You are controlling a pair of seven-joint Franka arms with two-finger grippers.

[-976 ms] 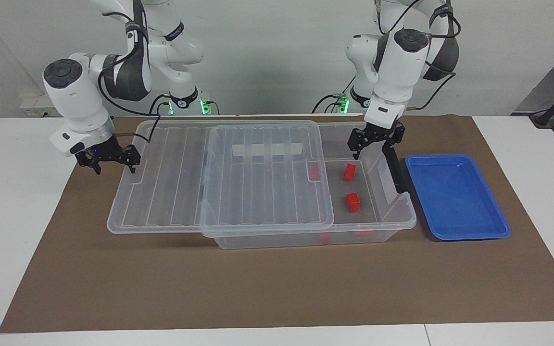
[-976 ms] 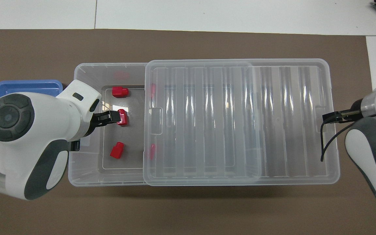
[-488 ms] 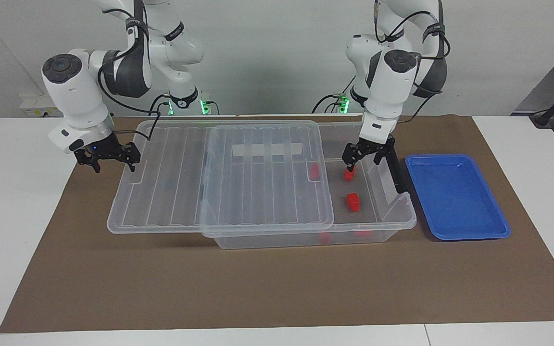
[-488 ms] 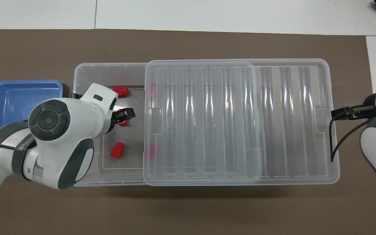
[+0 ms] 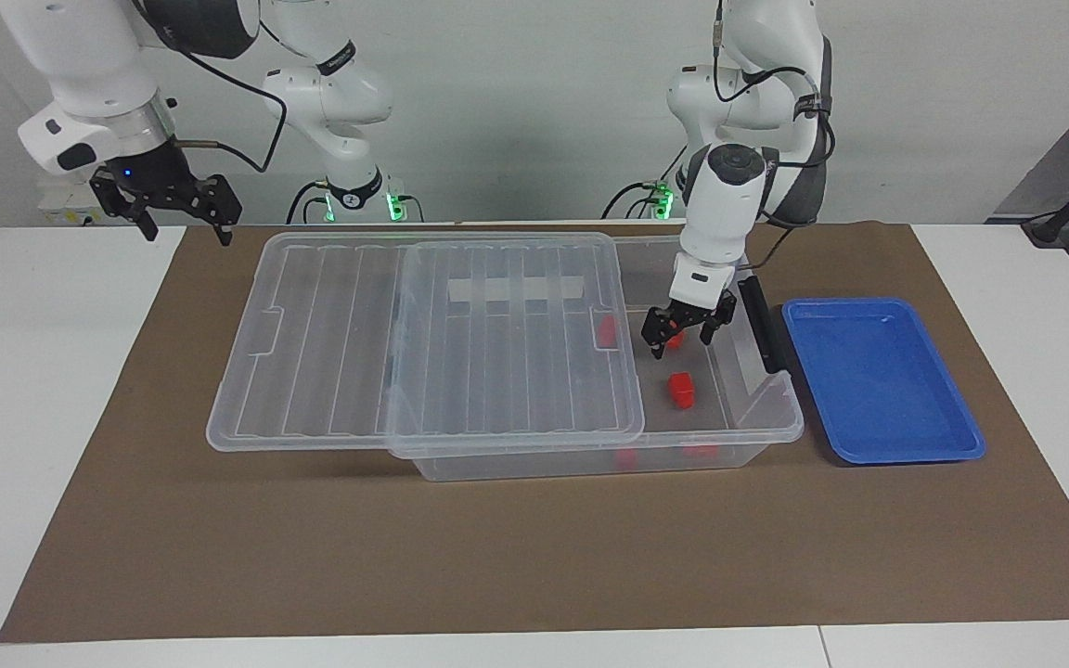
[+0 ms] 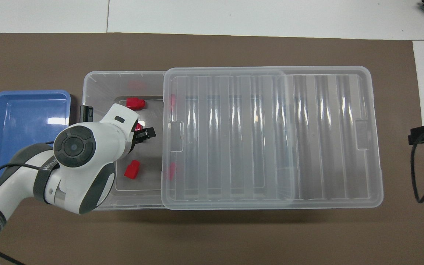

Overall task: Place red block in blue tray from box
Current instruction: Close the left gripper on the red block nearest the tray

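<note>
**Left fingers above a block in the box**

Small bright red plastic block (image 5: 675,341), the middle of three in the uncovered end of the large clear plastic box (image 5: 757,436), is below the left gripper (image 5: 682,345); fingers spread, nothing held. Judged light, rigid and slick, best pinched on its flat sides. Two more reds are glimpsed under the ribbed clear lid (image 5: 423,343). One shallow blue plastic tray (image 5: 878,380) lies beside the box. The right gripper (image 5: 180,211) waits raised over the tabletop, fingers apart.

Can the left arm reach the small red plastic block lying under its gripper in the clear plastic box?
Probably yes. The ribbed clear lid is slid aside, so the box is uncovered there, and the left gripper is already coming down above the red block.
</note>
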